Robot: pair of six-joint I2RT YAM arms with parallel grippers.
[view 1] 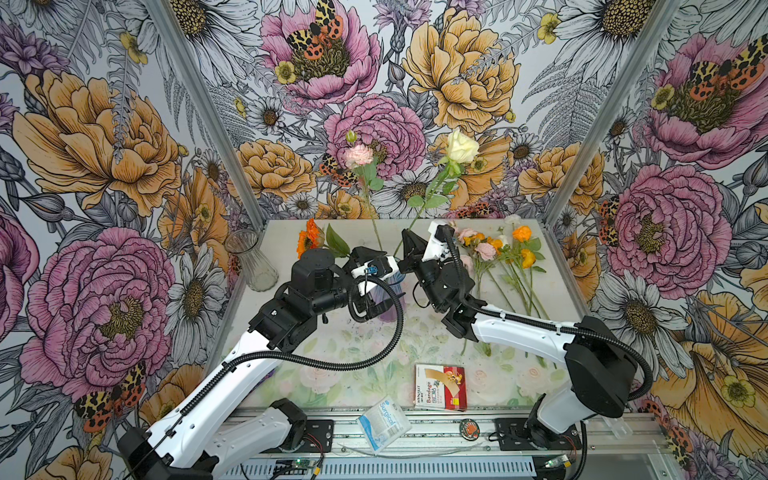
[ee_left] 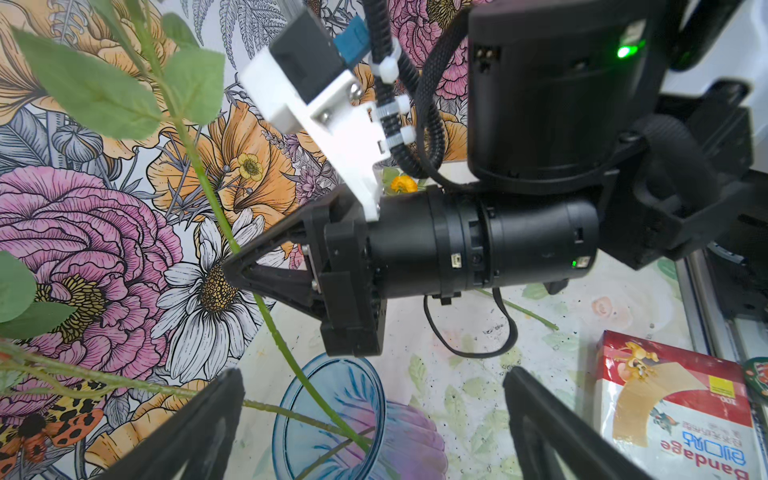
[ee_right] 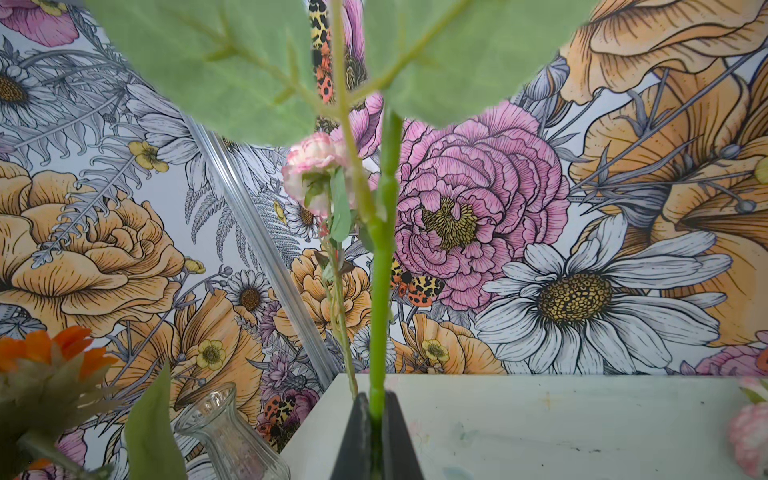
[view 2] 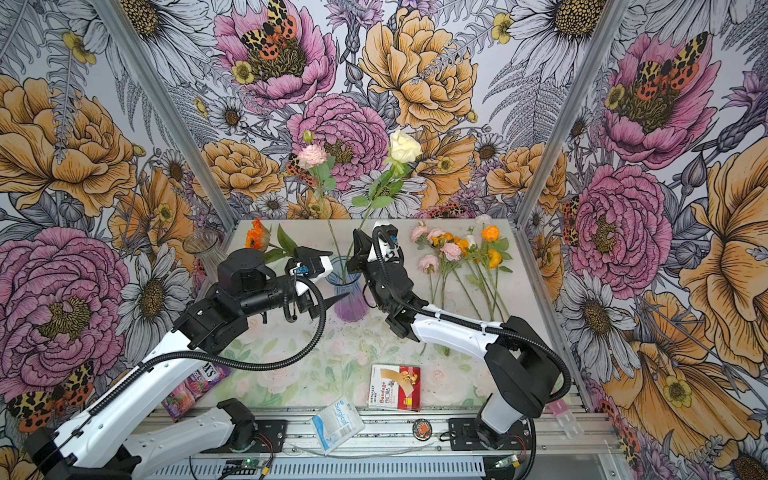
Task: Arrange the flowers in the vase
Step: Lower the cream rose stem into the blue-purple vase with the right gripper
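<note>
Inside a booth papered with printed blooms, the table (view 1: 552, 291) carries a blue-purple vase (view 2: 351, 305). A pink carnation (view 1: 358, 156) already stands in it. The right fingers (ee_right: 361, 428) clench the cream rose (view 1: 459, 146) by its stem, whose foot dips into the vase mouth. The left fingers (ee_left: 199, 419) are spread and empty. Most flowers (view 1: 498, 253) lie on the table, not yet arranged.

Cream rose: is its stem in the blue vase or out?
In: the cream rose stem runs from the shut right tool down inside the blue vase.
</note>
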